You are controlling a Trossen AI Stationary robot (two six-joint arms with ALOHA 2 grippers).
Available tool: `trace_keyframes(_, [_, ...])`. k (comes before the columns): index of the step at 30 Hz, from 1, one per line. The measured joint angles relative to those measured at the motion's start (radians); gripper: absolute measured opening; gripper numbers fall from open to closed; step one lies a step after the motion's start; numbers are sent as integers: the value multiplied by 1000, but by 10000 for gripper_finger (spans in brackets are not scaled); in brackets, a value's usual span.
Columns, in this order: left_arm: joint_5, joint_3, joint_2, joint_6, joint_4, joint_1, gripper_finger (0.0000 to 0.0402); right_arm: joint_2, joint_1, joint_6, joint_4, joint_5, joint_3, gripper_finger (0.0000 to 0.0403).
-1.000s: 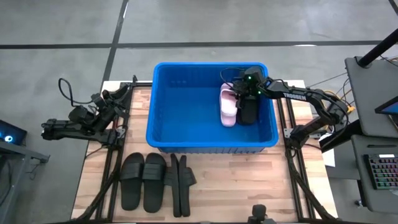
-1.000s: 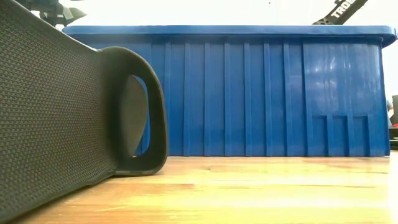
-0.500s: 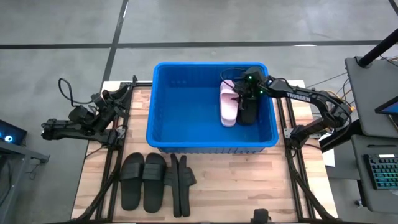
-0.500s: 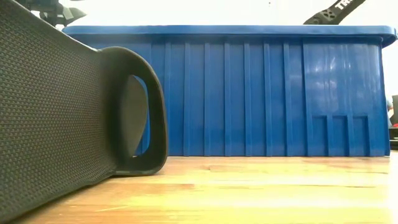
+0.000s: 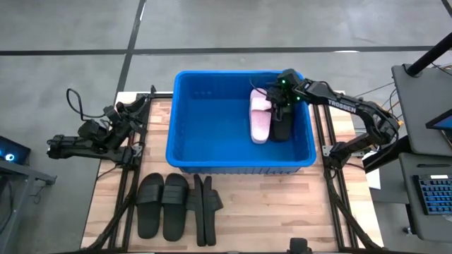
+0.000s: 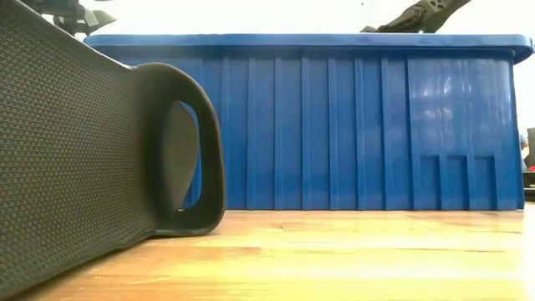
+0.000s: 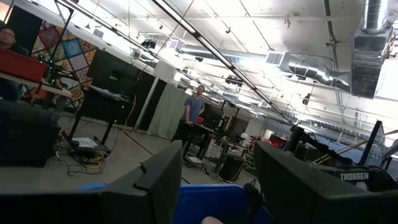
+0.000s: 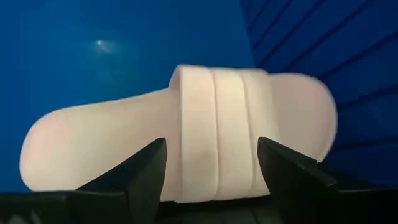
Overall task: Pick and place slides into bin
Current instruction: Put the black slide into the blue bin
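A pale pink slide (image 5: 260, 120) lies flat in the blue bin (image 5: 212, 159), its long axis running front to back. The right gripper (image 5: 281, 99) hovers above it, fingers spread, holding nothing.

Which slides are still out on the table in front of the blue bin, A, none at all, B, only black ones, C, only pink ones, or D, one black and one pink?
B: the high view shows only black slides on the table in front of the bin, while the pink slide already lies inside it, beside a black one.
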Motion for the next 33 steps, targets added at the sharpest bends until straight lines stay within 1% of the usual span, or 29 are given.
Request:
trace_keyframes(6, [0,0,0,0,0,0,184,0,0,6,-102,0,91,238])
trace_keyframes(13, [0,0,0,0,-1,0,184,0,4,252,-138,-14,198,234])
trace_keyframes(15, [0,0,0,0,-2,0,184,0,11,280,-142,-32,224,231])
trace_keyframes(21, [19,0,0,0,-2,0,184,0,43,294,-159,-31,279,224])
trace_keyframes(24, [56,0,0,-14,-3,0,184,-3,65,363,-159,-27,296,224])
trace_keyframes(27, [108,0,0,-91,-4,0,184,-13,98,437,-155,-28,301,224])
trace_keyframes(31, [246,0,0,-166,-6,0,184,-18,156,564,-154,-19,301,224])
trace_keyframes(33, [319,0,0,-222,-5,0,184,-18,197,634,-155,26,301,224])
